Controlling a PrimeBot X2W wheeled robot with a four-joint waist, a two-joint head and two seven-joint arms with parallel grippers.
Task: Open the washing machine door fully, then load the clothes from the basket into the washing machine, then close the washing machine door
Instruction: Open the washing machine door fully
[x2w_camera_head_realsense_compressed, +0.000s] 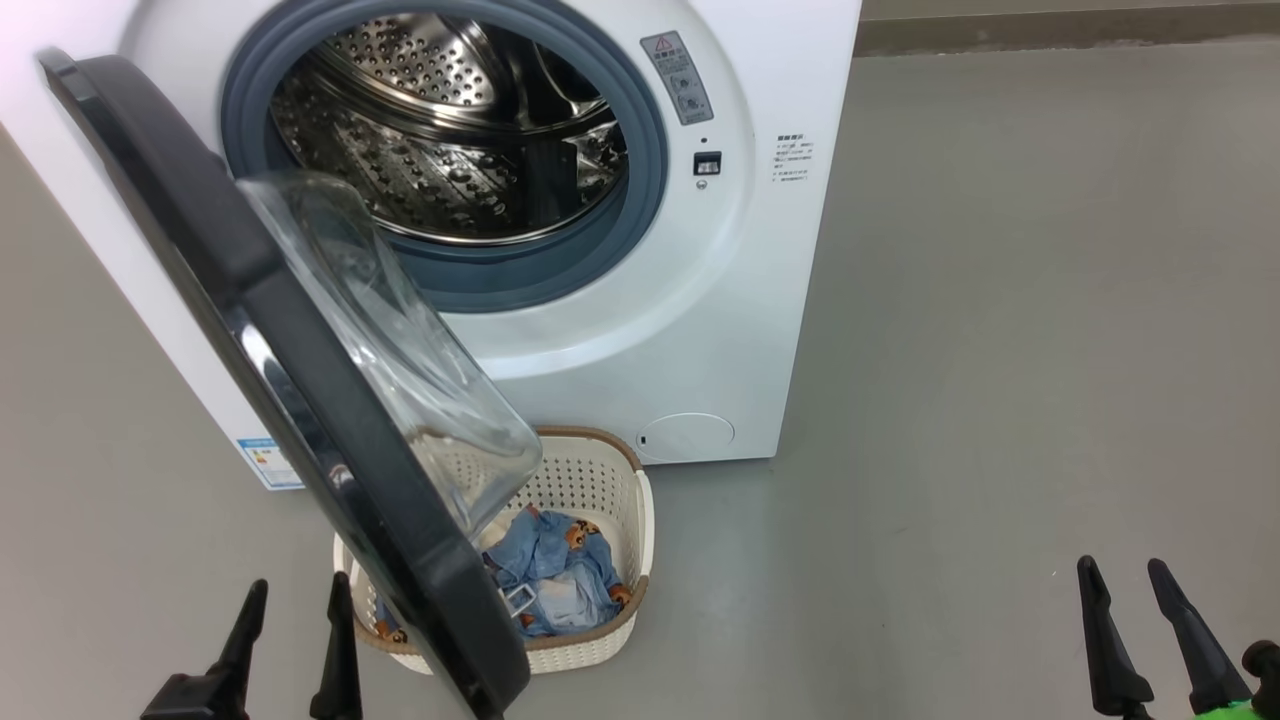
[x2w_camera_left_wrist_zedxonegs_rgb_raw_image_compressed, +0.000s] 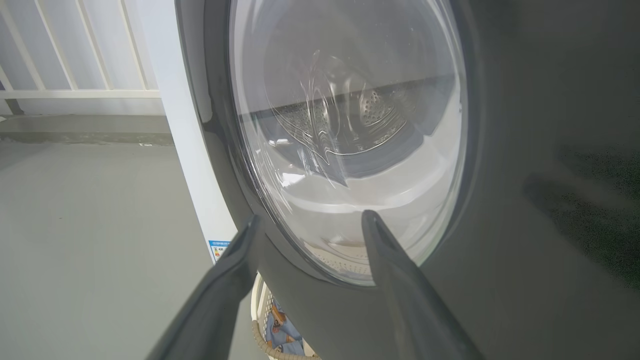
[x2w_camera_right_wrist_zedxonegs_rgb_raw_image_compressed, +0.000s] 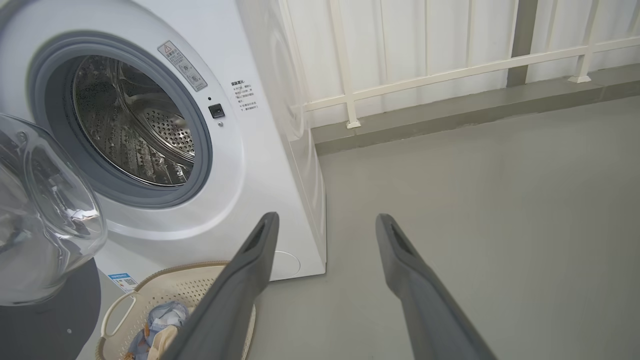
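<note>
Door: washing machine door (x2w_camera_head_realsense_compressed: 210, 220) part-open, overhanging basket (x2w_camera_head_realsense_compressed: 600, 480) before washing machine (x2w_camera_head_realsense_compressed: 720, 300), screening clothes (x2w_camera_head_realsense_compressed: 560, 560).
Grippers: left gripper (x2w_camera_head_realsense_compressed: 300, 590), right gripper (x2w_camera_head_realsense_compressed: 1122, 570), the 2 spread wide, empty.

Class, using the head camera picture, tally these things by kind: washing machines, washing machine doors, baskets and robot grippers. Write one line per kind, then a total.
washing machine: 1
washing machine door: 1
basket: 1
grippers: 2 (left gripper, right gripper)
Total: 5
</note>
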